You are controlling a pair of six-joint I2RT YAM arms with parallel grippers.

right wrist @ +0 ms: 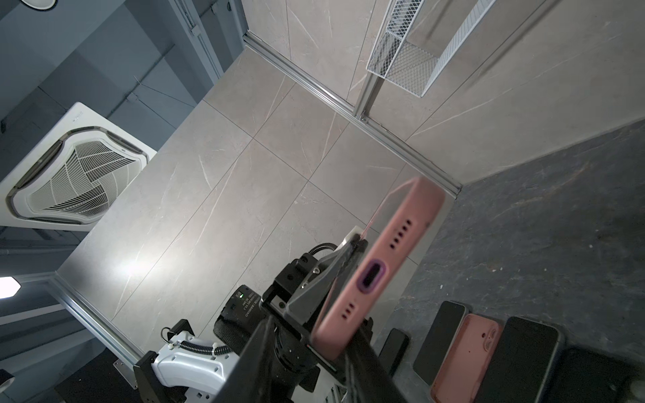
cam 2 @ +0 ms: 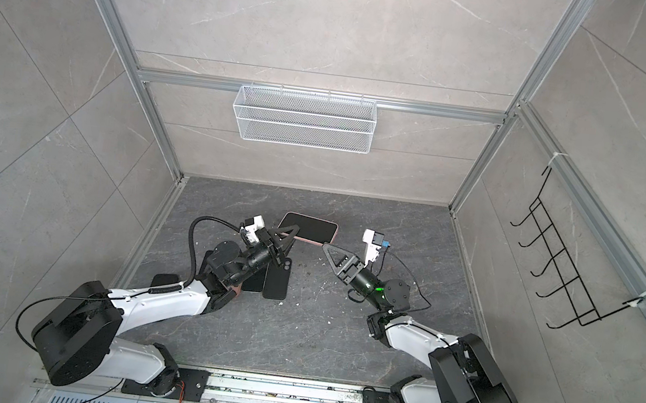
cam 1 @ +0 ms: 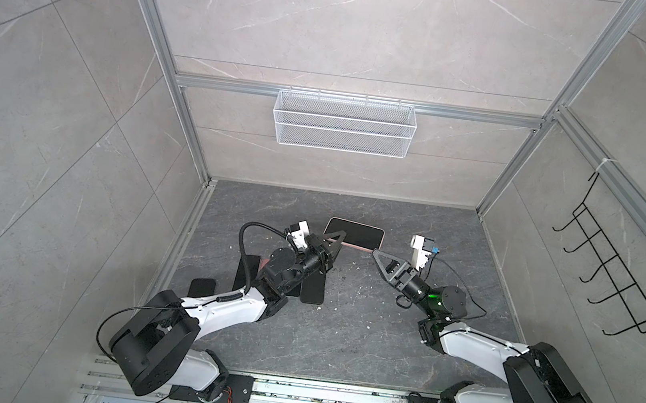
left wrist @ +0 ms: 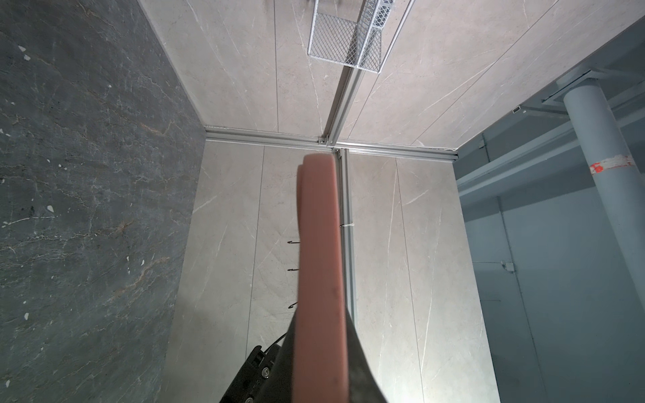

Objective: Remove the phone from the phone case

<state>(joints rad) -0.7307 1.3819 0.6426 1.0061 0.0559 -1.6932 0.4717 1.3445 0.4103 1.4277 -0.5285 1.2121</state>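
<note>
phone case: pink, held clear above table; phone seated inside, screen up | left gripper: pinching case at its left-hand corner | right gripper: fingers flank port end, grip unclear | spare phones, loose pink case: flat on table, partly hidden under left arm | wire basket: hung on back rail

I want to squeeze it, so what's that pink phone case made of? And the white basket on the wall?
The pink phone case looks like soft silicone or rubbery plastic: matte, no glare, rounded edges, punched speaker holes. The white basket looks like painted or coated metal mesh: thin wire frame, see-through grid.
</note>
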